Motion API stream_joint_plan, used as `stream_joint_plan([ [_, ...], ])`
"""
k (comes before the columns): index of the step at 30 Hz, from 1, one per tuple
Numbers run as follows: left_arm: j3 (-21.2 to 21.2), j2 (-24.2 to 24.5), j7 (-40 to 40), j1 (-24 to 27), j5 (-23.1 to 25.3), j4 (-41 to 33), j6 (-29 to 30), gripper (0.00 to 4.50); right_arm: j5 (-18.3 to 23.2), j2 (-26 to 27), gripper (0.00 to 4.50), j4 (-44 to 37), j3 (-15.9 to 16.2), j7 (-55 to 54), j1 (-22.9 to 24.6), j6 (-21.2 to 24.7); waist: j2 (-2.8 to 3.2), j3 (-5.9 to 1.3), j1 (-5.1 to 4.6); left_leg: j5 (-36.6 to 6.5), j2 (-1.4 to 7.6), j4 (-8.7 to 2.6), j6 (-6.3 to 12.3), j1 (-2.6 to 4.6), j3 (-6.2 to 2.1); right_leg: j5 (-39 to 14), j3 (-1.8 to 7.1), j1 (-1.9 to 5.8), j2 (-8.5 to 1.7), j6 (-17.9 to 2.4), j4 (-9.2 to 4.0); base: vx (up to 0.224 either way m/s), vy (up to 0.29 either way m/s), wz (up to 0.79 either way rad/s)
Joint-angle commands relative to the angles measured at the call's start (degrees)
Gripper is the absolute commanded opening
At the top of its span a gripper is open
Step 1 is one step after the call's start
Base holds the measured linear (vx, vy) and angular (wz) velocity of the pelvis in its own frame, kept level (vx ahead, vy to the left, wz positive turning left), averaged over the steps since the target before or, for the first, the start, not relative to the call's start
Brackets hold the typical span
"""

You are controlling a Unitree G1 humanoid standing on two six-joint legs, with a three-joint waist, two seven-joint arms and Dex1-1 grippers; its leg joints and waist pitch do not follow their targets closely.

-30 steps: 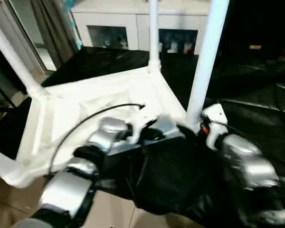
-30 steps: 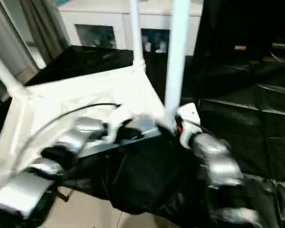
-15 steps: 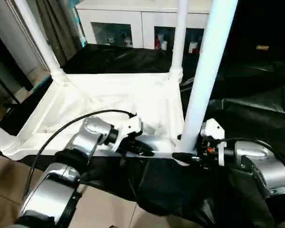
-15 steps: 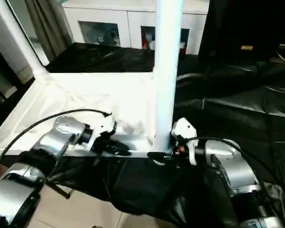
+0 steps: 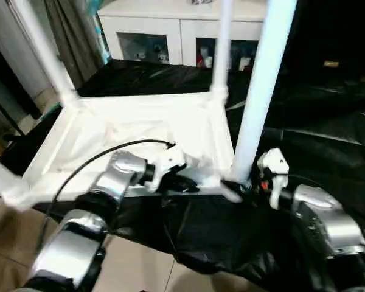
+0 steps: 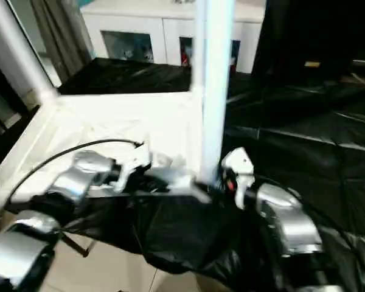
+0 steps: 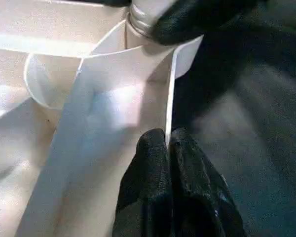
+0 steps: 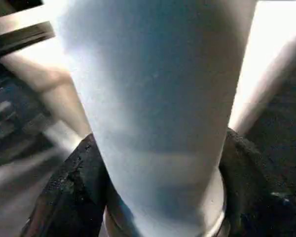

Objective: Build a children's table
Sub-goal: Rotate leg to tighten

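- The children's table [image 5: 140, 131] lies upside down on a black sheet [image 5: 328, 140], its legs pointing up. The hollow white plastic is judged light, stiff and slippery.
- The near leg [image 5: 255, 103] stands in its corner socket. The smooth round tube is best gripped low, near the flared end.
- The right gripper [image 5: 236, 190] has its fingers [image 8: 74, 182] set around the base of that leg.
- The left gripper [image 7: 168, 143] has its fingers pinched on the thin rim of the top. This edge may flex.
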Motion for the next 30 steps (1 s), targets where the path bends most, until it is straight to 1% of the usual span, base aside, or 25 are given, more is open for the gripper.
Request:
stream_joint_plan([
  [1,0.8,-5.42,8.11,-2.43,-0.98,0.68,0.64,0.0,-0.89,5.43,2.65,4.0,4.82,-4.01,-0.12,1.07,-1.26,-1.63,-0.64,-23.28,1.2,-5.08,-0.17,1.19,-1.02,-32.61,1.28,1.08,-2.76,-8.43,-6.47,-0.058,0.01,-0.01],
  [2,0.88,-5.95,9.48,-2.73,-0.85,1.04,0.65,0.0,-0.68,6.29,2.65,4.68,4.72,-4.63,-0.62,0.71,-0.69,-1.5,-1.05,-24.54,1.33,-5.28,-0.1,1.38,-1.16,-33.71,1.32,0.86,-2.93,-7.7,-6.91,-0.054,0.018,-0.01],
  [3,1.18,-7.73,12.96,-3.7,-0.66,2.09,0.92,0.0,-1.27,9.1,2.65,7.51,3.94,-9.48,-2.82,0.24,-0.79,-1.92,-1.15,-23.04,1.27,-5.36,0.63,1.22,-1.28,-31.57,1.27,1.33,-2.9,-7.55,-6.93,0.0,0.0,0.0],
  [4,1.18,-7.73,12.96,-3.7,-0.66,2.09,0.92,0.0,-1.27,9.1,2.65,7.51,3.94,-9.48,-2.82,0.24,-0.55,-1.85,-1.17,-22.17,1.29,-5.48,0.86,1.01,-1.2,-30.19,1.39,1.23,-2.89,-7.81,-6.88,0.0,0.0,0.0],
  [5,1.33,-8.36,14.25,-4.06,-0.57,2.45,1.03,0.0,-1.49,10.13,2.65,8.5,3.61,-11.24,-3.66,0.12,-0.55,-1.94,-1.18,-21.57,1.3,-5.57,1.24,1.07,-1.15,-28.32,1.4,1.17,-2.74,-8.31,-6.91,0.0,0.0,0.0],
  [6,1.45,-8.89,15.09,-4.35,-0.52,2.76,1.11,0.0,-1.97,10.98,2.65,9.24,3.55,-12.93,-4.4,0.06,-0.58,-1.84,-1.26,-21.34,1.31,-5.6,1.35,0.9,-1.1,-27.08,1.43,1.12,-2.72,-8.89,-6.7,0.0,0.0,0.0],
  [8,1.6,-9.56,15.67,-4.68,-0.49,3.11,1.11,0.0,-2.63,12.29,2.65,10.1,3.41,-14.73,-5.37,-0.07,-0.73,-1.8,-1.28,-21.17,1.28,-5.63,1.74,0.76,-1.04,-26.63,1.45,1.22,-2.76,-9.05,-6.74,0.0,0.0,0.0],
  [9,1.73,-9.88,15.87,-5.03,-0.4,3.88,0.63,0.0,-1.8,13.61,3.0,10.3,2.46,-14.3,-5.72,-0.44,-0.73,-1.82,-1.33,-20.82,1.27,-5.63,2.04,0.6,-1.0,-26.2,1.49,1.3,-2.82,-9.1,-6.71,0.0,0.0,0.0],
  [10,1.73,-9.78,15.5,-5.03,-0.39,3.97,0.44,0.0,-0.94,13.89,3.0,9.95,1.98,-13.27,-5.68,-0.35,-0.74,-1.88,-1.24,-20.46,1.31,-5.63,2.41,0.65,-1.0,-25.66,1.55,1.35,-2.87,-9.13,-6.69,0.0,0.0,0.0],
  [12,1.5,-9.24,13.94,-4.79,-0.28,3.88,0.0,0.0,-0.13,13.6,3.35,9.38,1.74,-11.48,-5.61,-0.49,-0.77,-1.9,-1.19,-19.62,1.39,-5.63,2.95,0.54,-0.9,-24.13,1.68,1.42,-2.91,-9.65,-6.56,0.0,0.0,0.0],
  [15,1.31,-8.61,12.7,-4.6,-0.1,3.96,-0.44,0.0,-0.43,12.48,3.54,8.86,2.34,-10.03,-5.5,-1.13,-0.79,-1.98,-1.17,-17.9,1.48,-5.61,3.48,0.27,-0.85,-21.56,1.7,1.62,-2.92,-10.48,-6.25,0.0,0.0,0.0],
  [17,0.65,-7.43,10.05,-4.29,0.05,3.91,-1.18,0.0,-0.22,10.27,3.54,7.43,3.37,-6.02,-5.03,-1.36,-0.78,-1.94,-1.21,-17.46,1.49,-5.64,3.85,0.08,-0.86,-20.73,1.69,1.82,-2.93,-10.78,-6.12,0.0,0.0,0.0],
  [18,0.3,-6.66,8.17,-4.06,-0.01,3.74,-1.44,0.0,-0.03,8.59,3.54,6.15,4.21,-3.13,-4.53,-1.22,-0.88,-2.1,-1.06,-16.9,1.56,-5.5,4.36,0.11,-0.84,-19.59,1.75,2.03,-2.93,-10.82,-6.06,0.0,0.0,0.0],
  [19,-0.11,-5.76,5.79,-3.74,-0.12,3.4,-1.7,0.0,0.41,6.55,3.54,4.52,5.14,0.28,-3.86,-0.81,-0.76,-2.15,-0.99,-15.44,1.61,-5.41,4.94,0.11,-0.74,-17.32,1.85,1.99,-2.97,-11.59,-5.88,0.0,0.0,0.0],
  [20,-0.2,-5.52,5.12,-3.66,-0.13,3.32,-1.76,0.0,0.54,5.97,3.54,4.06,5.35,1.24,-3.65,-0.7,-0.87,-2.21,-0.96,-14.7,1.59,-5.3,5.28,-0.07,-0.7,-16.31,1.82,2.18,-2.95,-11.87,-5.77,0.0,0.0,0.0],
  [21,-1.03,-3.79,-0.07,-2.88,-0.34,2.28,-2.23,0.0,1.39,1.91,3.54,1.09,6.49,7.28,-2.29,0.06,-0.82,-2.34,-0.74,-13.1,1.61,-5.12,5.98,-0.14,-0.67,-14.43,1.77,2.44,-3.0,-12.36,-5.51,0.0,0.0,0.0],
  [22,-1.41,-3.05,-2.46,-2.5,-0.45,1.73,-2.47,0.0,1.73,0.18,3.54,-0.12,6.82,9.72,-1.72,0.38,-0.9,-2.47,-0.54,-12.03,1.73,-5.02,6.45,-0.18,-0.64,-12.8,1.73,2.61,-2.95,-12.63,-5.33,0.0,0.0,0.0],
  [23,-2.0,-2.03,-5.4,-1.99,-0.51,0.93,-2.54,0.0,2.15,-2.17,3.54,-1.47,7.35,12.87,-1.0,0.68,-0.6,-2.65,-0.33,-9.42,1.79,-4.62,7.79,-0.25,-0.43,-8.36,1.71,2.61,-2.93,-13.74,-4.82,0.061,-0.018,0.03],
  [24,-2.38,-1.4,-7.2,-1.67,-0.54,0.42,-2.55,0.0,2.39,-3.62,3.54,-2.28,7.68,14.81,-0.56,0.86,-0.65,-2.87,-0.26,-6.87,1.8,-4.35,8.82,-0.6,-0.48,-3.88,1.47,2.95,-2.83,-14.82,-4.23,0.068,-0.018,-0.01],
  [25,-2.38,-1.4,-7.2,-1.67,-0.54,0.42,-2.55,0.0,2.39,-3.62,3.54,-2.28,7.68,14.81,-0.56,0.86,-0.46,-3.11,-0.03,-4.86,1.88,-4.06,9.83,-0.47,-0.43,0.34,1.4,2.74,-2.73,-15.9,-3.71,0.068,-0.018,-0.01],
  [26,-3.04,-0.1,-10.7,-0.96,-0.72,-0.55,-3.14,0.0,3.11,-6.65,3.54,-3.97,8.54,19.36,0.54,1.17,-0.41,-3.2,0.08,-4.06,1.91,-3.88,10.28,-0.33,-0.41,2.19,1.39,2.68,-2.8,-16.51,-3.57,0.074,-0.016,-0.01],
  [27,-3.7,1.35,-14.45,-0.25,-0.77,-1.57,-3.4,0.0,3.73,-9.6,3.54,-5.68,8.97,24.09,1.66,1.49,-0.42,-3.4,0.38,-2.13,1.94,-3.53,11.55,-0.37,-0.48,6.92,1.42,2.95,-2.71,-17.45,-2.98,0.073,-0.005,0.03],
  [28,-3.78,1.54,-14.95,-0.16,-0.81,-1.73,-3.36,0.0,3.77,-9.87,3.54,-5.79,8.94,24.47,1.74,1.49,-0.48,-3.41,0.64,-1.62,1.98,-3.43,12.32,-0.27,-0.43,8.51,1.42,2.89,-2.69,-17.66,-2.91,0.073,-0.005,0.03],
  [29,-4.14,2.4,-17.25,0.27,-1.01,-2.47,-3.12,0.0,3.93,-11.12,3.54,-6.25,8.8,26.12,2.03,1.49,-0.29,-3.66,0.84,0.44,1.95,-3.16,13.41,-0.43,-0.5,11.66,1.37,3.06,-2.84,-18.15,-2.29,0.061,0.005,0.02],
  [30,-4.57,3.49,-19.53,0.76,-1.21,-3.43,-2.73,0.0,4.04,-12.53,3.54,-6.47,8.58,27.6,2.07,1.41,-0.13,-3.99,1.04,3.34,2.05,-2.73,14.63,-0.3,-0.59,15.07,1.33,2.85,-2.75,-18.35,-1.83,0.0,0.0,0.0],
])
